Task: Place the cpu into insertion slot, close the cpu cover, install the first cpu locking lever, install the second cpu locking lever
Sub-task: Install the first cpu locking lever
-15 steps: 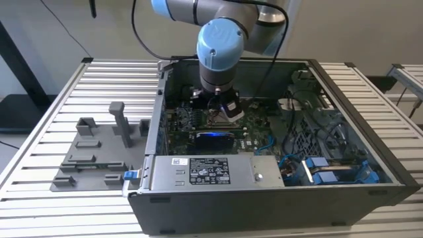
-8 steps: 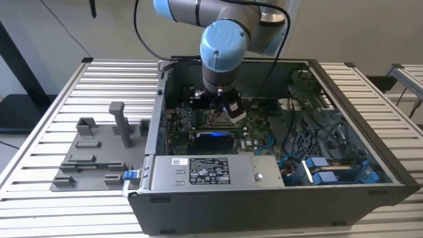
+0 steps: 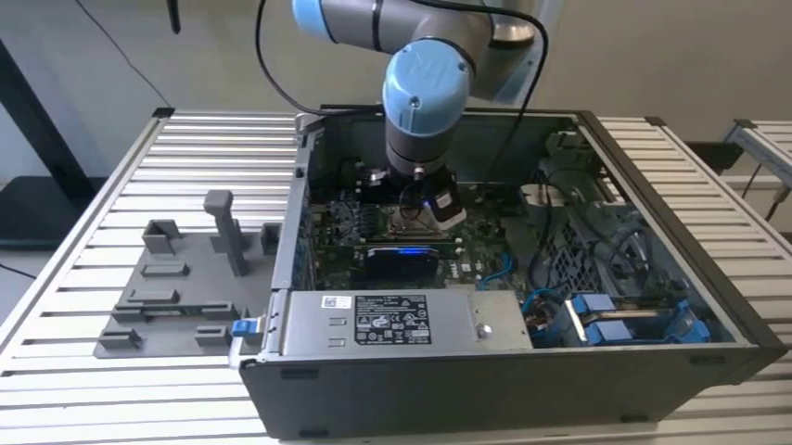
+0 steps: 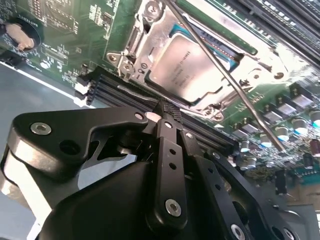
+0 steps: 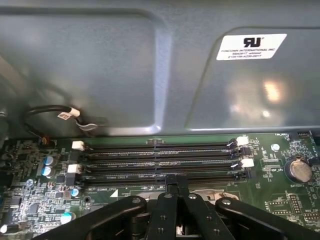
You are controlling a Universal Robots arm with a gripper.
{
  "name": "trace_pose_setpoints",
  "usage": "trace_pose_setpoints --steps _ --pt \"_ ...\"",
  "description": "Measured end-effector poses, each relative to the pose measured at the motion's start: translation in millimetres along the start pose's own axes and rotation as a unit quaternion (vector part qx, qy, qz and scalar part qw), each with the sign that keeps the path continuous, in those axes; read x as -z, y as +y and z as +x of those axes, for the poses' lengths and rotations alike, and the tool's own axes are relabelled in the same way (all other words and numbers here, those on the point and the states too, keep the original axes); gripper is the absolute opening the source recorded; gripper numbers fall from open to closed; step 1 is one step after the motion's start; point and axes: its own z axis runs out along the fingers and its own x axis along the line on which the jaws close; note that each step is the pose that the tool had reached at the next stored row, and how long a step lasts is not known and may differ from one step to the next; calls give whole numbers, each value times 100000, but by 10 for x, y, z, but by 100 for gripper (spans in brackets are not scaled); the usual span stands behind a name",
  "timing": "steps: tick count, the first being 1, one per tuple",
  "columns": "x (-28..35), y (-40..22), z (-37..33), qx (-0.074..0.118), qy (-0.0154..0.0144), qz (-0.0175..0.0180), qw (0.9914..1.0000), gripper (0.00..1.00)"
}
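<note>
Cpu [image 4: 182, 67] sits seated in the insertion slot [image 4: 135, 45], just beyond the gripper [image 4: 165, 106]. Its fingers are pressed together on nothing, probably for pushing. A thin locking lever [image 4: 225, 73] crosses above, unlatched.

**Materials and finishes.** The cpu [image 4: 182, 67] has a silver-grey metal face, smooth with a dull satin sheen. The cpu cover [image 4: 141, 42], framing the cpu, is bright stamped metal with hard glints. The locking lever [image 4: 235, 84], crossing over the cpu, is a thin polished metal rod. The circuit board [image 4: 65, 30] around the cpu is green and lacquered, faintly glossy. The memory slots [image 5: 160, 157] are black matt plastic, and the coin cell [image 5: 297, 169] is shiny metal. The gripper [image 4: 164, 107] is black with a smooth satin finish and silvery screw heads. The computer case [image 5: 125, 65] is grey sheet metal with a soft sheen. Its label [image 5: 252, 46] is white and looks like paper. The table [image 3: 185, 158] is ribbed pale metal, matt. The fixture tray [image 3: 161, 297] is grey matt plastic. The joint cap [image 3: 427, 79] is glossy blue plastic.
</note>
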Motion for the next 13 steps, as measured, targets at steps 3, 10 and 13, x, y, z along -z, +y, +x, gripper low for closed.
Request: trace_pose_setpoints --steps 3,10,13 --pt "-13 0 -34 0 0 -5 100000 11" --pt "-44 1 -116 4 -13 -41 100000 11" --pt "-50 -2 -146 -1 4 -1 100000 11"
